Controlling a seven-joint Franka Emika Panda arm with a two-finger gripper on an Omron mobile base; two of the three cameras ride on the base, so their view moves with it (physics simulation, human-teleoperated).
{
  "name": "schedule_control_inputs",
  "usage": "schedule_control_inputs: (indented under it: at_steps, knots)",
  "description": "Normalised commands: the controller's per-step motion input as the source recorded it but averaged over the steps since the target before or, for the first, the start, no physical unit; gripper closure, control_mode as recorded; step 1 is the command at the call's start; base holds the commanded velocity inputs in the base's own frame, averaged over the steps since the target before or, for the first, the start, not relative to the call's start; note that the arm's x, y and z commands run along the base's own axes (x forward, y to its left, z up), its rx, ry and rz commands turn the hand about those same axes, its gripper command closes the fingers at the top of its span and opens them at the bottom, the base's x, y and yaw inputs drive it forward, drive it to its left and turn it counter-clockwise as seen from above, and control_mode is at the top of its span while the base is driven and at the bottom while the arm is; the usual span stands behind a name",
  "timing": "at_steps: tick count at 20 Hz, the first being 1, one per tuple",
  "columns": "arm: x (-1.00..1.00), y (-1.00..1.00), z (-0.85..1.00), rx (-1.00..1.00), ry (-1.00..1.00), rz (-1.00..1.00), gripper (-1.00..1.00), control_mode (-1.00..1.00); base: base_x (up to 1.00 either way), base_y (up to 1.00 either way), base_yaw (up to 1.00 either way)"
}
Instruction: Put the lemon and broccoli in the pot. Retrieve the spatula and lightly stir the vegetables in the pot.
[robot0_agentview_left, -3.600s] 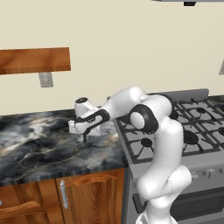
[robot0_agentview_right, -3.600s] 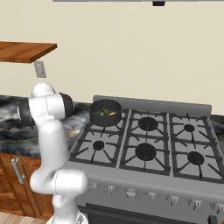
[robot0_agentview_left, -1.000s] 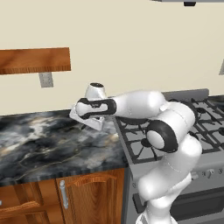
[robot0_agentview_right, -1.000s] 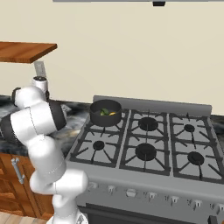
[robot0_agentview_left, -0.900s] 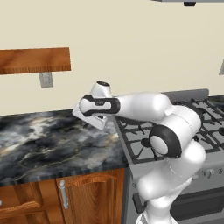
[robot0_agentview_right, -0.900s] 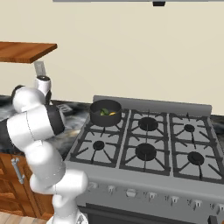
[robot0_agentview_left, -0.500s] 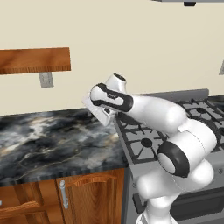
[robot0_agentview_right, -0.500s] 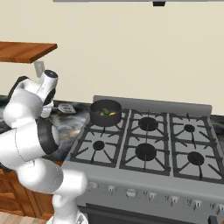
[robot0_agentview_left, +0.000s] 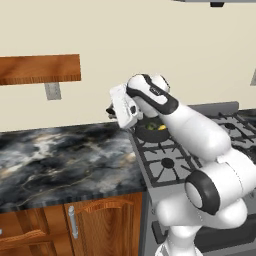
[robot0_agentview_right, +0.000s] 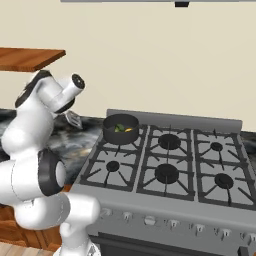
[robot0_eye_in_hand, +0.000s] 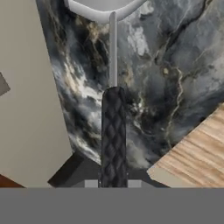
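Note:
The black handle of the spatula (robot0_eye_in_hand: 113, 135) runs up the middle of the hand view, and its thin silver shaft leads to the grey head at the top edge. My gripper (robot0_eye_in_hand: 113, 182) is shut on that handle and holds it in the air above the marble counter (robot0_eye_in_hand: 175, 74). From the right base view, the slotted spatula head (robot0_agentview_right: 73, 119) hangs below my wrist, just left of the pot (robot0_agentview_right: 121, 135). The dark pot sits on the stove's rear left burner with the broccoli (robot0_agentview_right: 118, 128) and the lemon (robot0_agentview_right: 128, 130) inside. My hand (robot0_agentview_left: 122, 106) hovers beside the pot (robot0_agentview_left: 148, 131).
The stove (robot0_agentview_right: 165, 165) has several burners, the others bare. A wooden shelf (robot0_agentview_left: 40, 69) hangs on the wall above the marble counter (robot0_agentview_left: 65, 160). Wooden cabinets (robot0_agentview_left: 95, 225) stand under the counter.
My arm has swung right from over the counter toward the stove's left edge, rising and carrying the spatula. Pot, lemon and broccoli have stayed put.

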Motion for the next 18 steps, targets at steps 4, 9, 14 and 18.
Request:
schedule_control_inputs:
  at_steps: [4, 9, 14, 18]
  knots:
    - [0.12, -0.36, 0.56, 0.52, 0.01, -0.07, 1.0, -1.0, 0.0, 0.0, 0.0]
    - [0.29, -0.34, 0.73, 0.42, 0.22, -0.15, 1.0, -1.0, 0.0, 0.0, 0.0]
    - [0.33, -0.25, 0.59, 0.23, 0.28, -0.26, 1.0, -1.0, 0.0, 0.0, 0.0]
    - [0.28, -0.43, 0.54, 0.06, 0.36, -0.25, 1.0, -1.0, 0.0, 0.0, 0.0]
